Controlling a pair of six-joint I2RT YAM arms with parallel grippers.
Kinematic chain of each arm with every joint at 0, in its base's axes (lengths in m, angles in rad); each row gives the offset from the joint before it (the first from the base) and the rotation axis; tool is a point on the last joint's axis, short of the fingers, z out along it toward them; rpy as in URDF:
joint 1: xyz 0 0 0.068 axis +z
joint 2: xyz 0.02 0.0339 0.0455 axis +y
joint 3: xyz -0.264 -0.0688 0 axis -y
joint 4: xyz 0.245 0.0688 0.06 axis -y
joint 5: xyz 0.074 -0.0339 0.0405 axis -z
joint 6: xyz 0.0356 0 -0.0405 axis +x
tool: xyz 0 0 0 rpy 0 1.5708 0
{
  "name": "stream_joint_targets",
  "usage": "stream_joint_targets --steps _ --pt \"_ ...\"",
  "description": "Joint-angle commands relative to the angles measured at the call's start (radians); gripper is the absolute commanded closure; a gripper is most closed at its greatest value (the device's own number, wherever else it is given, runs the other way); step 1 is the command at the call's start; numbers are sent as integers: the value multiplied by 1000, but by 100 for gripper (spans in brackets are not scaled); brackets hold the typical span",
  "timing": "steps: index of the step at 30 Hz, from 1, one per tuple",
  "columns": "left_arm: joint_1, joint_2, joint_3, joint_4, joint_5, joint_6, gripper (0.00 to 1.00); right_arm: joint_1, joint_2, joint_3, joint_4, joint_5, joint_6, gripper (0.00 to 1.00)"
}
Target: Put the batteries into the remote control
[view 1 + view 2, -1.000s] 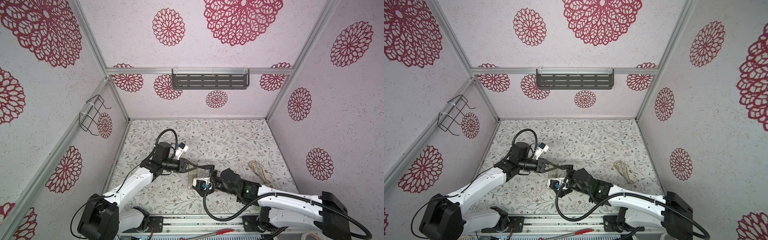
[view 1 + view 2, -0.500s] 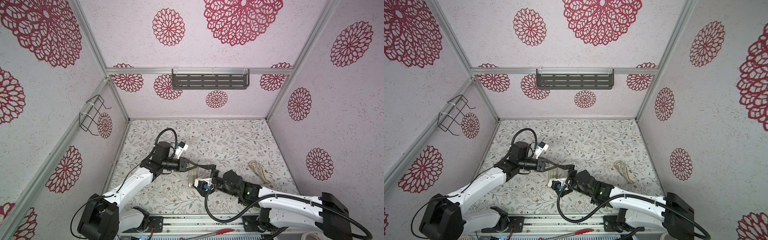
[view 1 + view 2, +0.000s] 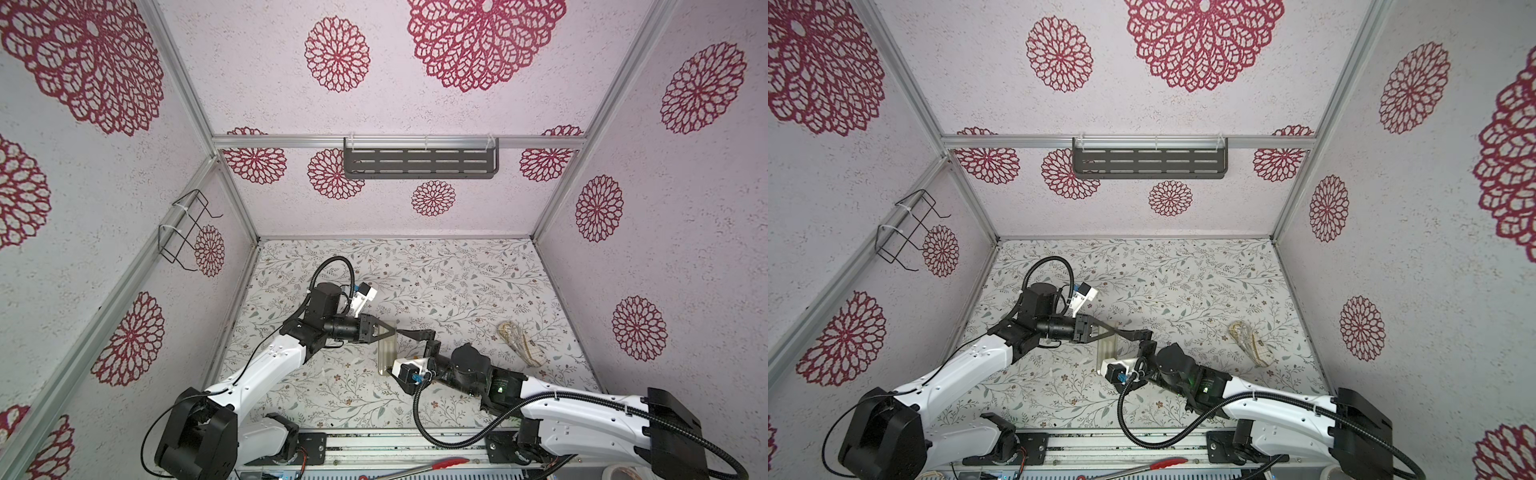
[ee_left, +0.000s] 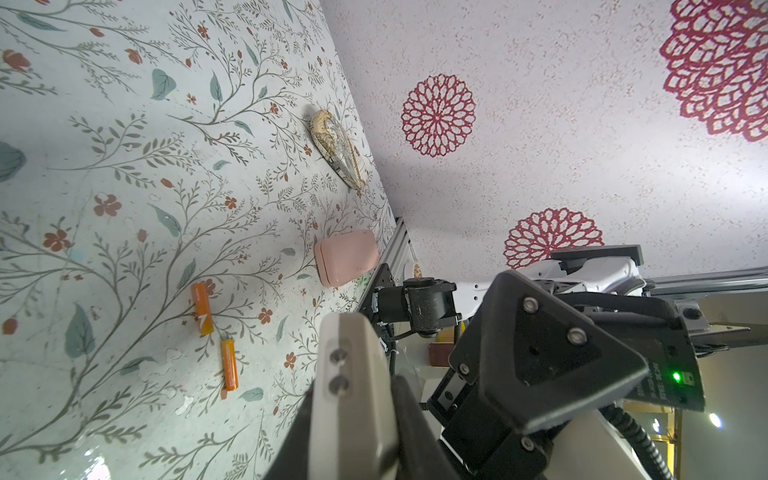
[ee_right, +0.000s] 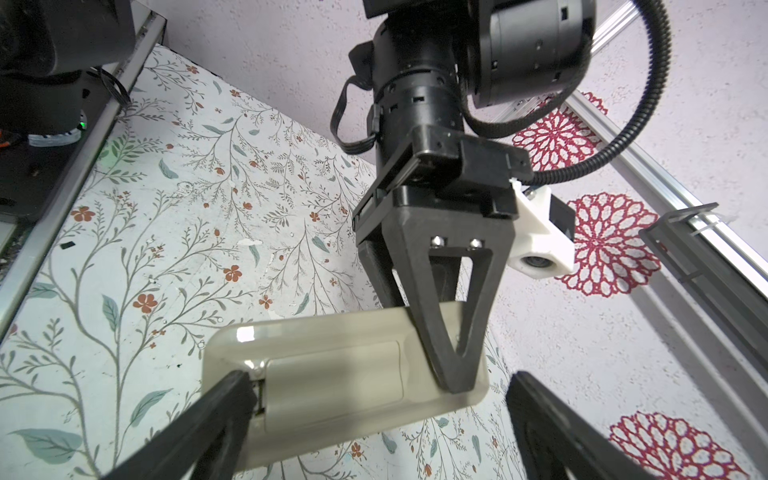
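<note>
Remote control (image 5: 332,374) clamped near one end by the left gripper (image 5: 451,374); right gripper (image 5: 376,380) spread wide at its plain back.

The remote control is held over the front-middle part of the table (image 3: 457,270), and one right fingertip (image 5: 243,384) is set against the end of the battery cover (image 5: 332,380). The batteries (image 4: 202,308) are laid on the table, slightly apart from each other, near a pink pad (image 4: 347,257) that is placed by the front rail (image 4: 397,245). In both top views they are hidden, with the right arm (image 3: 561,411) stretched over that part. A beige patterned object (image 3: 517,343) is seen near the table's right edge. The table is covered in a leaf-and-flower print. It is enclosed by pale walls (image 3: 685,249) printed with red rosettes. A dark slotted shelf (image 3: 419,163) is fixed to the back wall, and a wire basket (image 3: 185,230) to the left one.
</note>
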Motion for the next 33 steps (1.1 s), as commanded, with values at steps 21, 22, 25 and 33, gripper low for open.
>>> stream_joint_targets --steps 21,22,25,33 --pt "-4 -11 -4 -12 64 -8 100 5 -58 -20 99 89 -13 1" --pt "-3 -10 -4 -13 65 -8 100 5 -58 -20 99 91 -14 1" --pt "-1 -10 -4 -14 63 -8 100 6 -64 -21 99 90 -13 1" --pt "4 -11 -5 -20 62 -4 100 17 -81 -6 34 50 -4 1"
